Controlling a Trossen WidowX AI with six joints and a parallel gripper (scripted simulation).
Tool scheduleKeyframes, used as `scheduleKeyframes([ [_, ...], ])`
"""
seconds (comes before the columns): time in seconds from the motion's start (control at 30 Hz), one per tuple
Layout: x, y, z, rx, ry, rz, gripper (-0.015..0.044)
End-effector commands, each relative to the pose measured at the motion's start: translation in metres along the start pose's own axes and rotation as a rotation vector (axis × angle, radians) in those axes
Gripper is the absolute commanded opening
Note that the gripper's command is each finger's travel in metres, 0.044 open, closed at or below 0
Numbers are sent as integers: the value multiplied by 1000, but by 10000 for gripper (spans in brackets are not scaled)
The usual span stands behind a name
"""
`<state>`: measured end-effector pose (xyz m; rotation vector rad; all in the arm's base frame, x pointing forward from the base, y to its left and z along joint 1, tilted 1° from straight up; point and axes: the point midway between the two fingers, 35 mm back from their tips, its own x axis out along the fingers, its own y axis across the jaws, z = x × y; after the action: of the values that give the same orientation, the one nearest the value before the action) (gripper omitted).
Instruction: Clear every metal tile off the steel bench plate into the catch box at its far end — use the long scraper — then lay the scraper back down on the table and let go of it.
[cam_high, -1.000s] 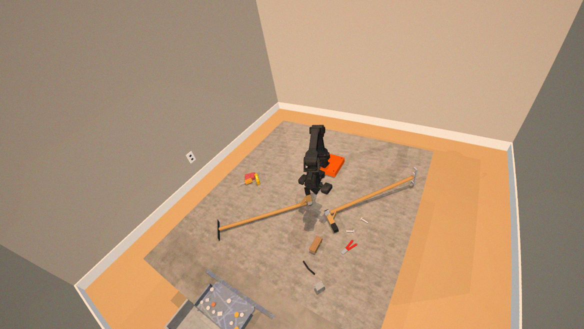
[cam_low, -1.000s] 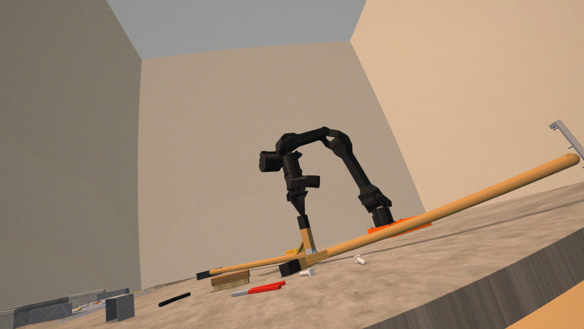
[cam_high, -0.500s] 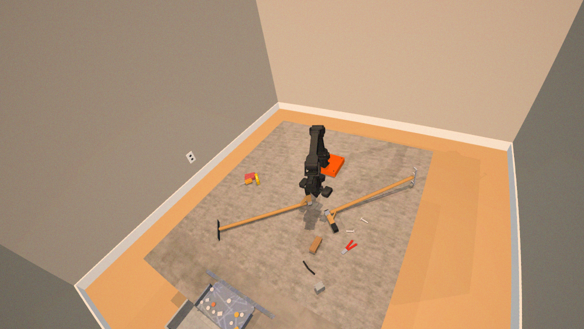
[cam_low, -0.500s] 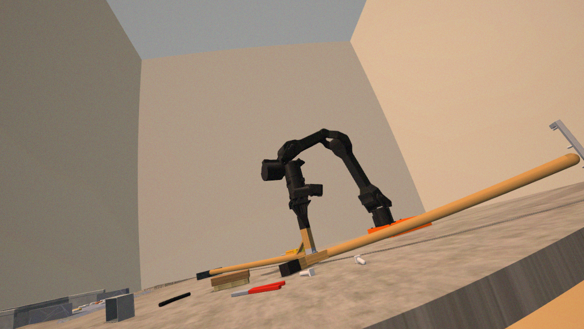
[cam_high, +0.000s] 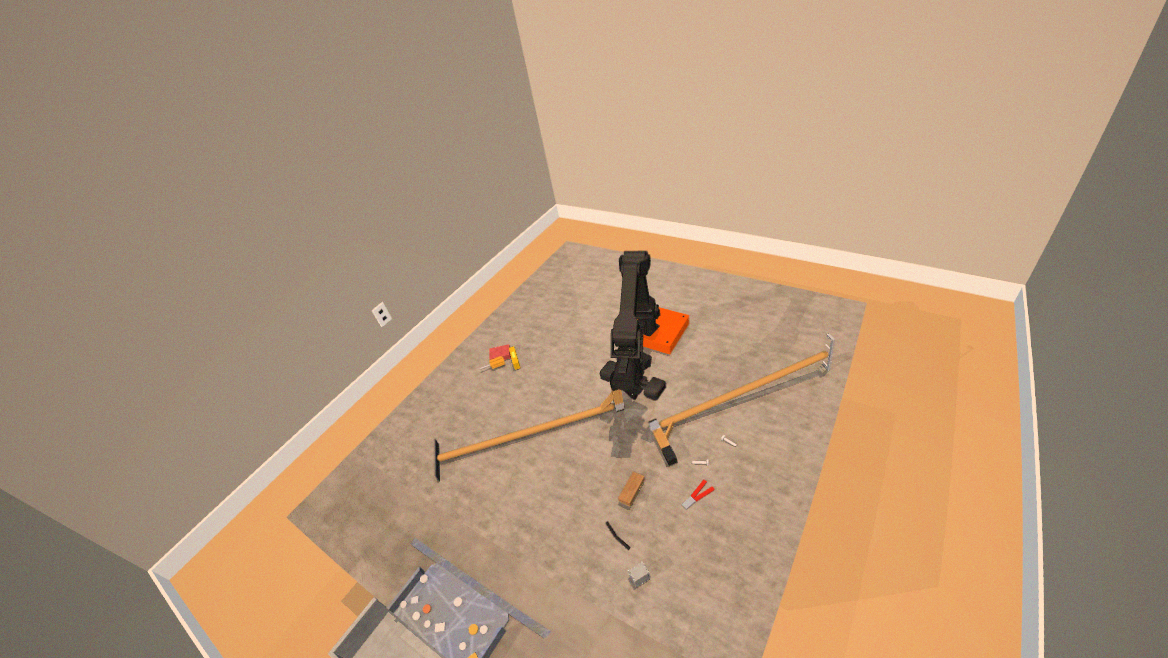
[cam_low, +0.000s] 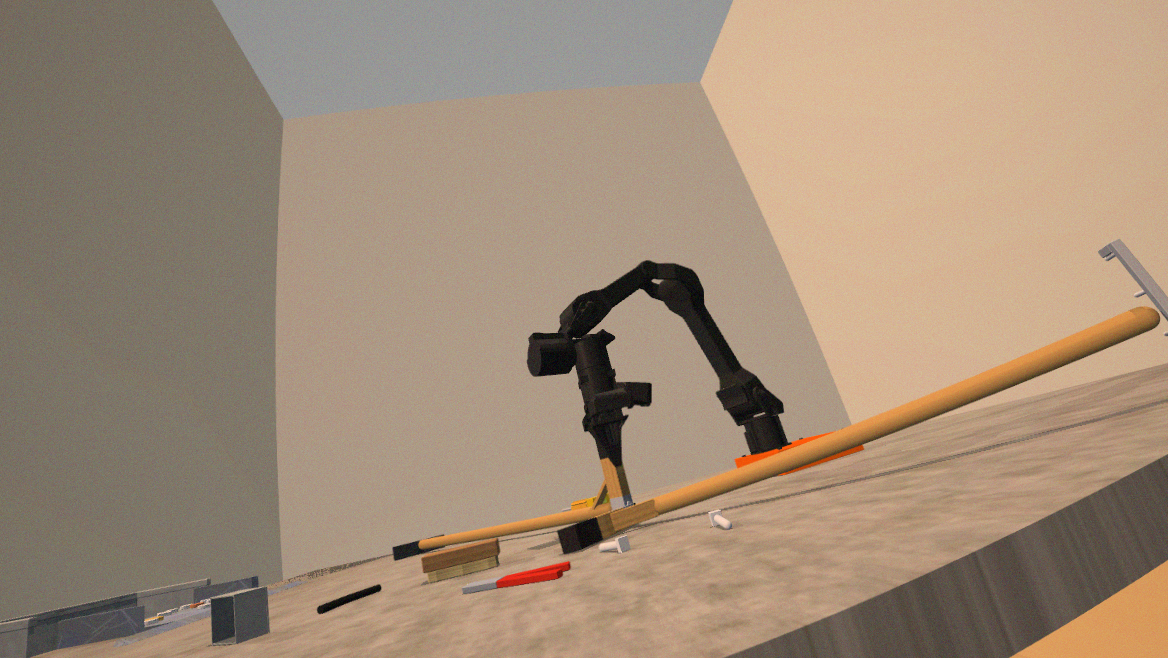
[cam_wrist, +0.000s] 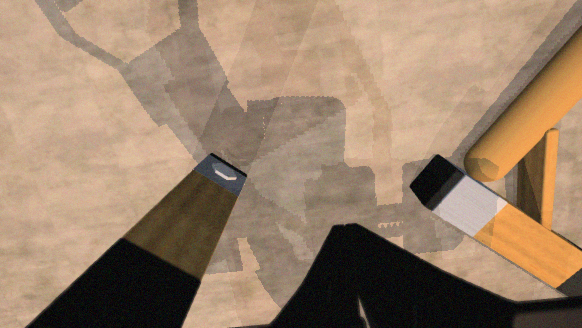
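Observation:
The scraper lies on the table, its black blade toward the left in the top view. Its upright grip stands at the near end, largely covered by the arm in the top view. My gripper is shut and empty, pointing down close beside that grip; whether they touch is unclear. White, orange and yellow tiles lie scattered on the bench plate. The catch box adjoins it, partly cut off by the frame edge.
A rake-like tool lies to the right, its grip near mine. A brown block, red pliers, two white bolts, a black rod and a grey box lie in front. Red and yellow items lie left.

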<state>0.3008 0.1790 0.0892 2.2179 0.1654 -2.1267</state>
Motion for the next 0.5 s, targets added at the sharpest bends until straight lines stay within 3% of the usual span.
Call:
scheduleKeyframes([
  [0.0,3,-3,0,2,-3,5,0],
  [0.47,1,-24,-6,2,-3,3,0],
])
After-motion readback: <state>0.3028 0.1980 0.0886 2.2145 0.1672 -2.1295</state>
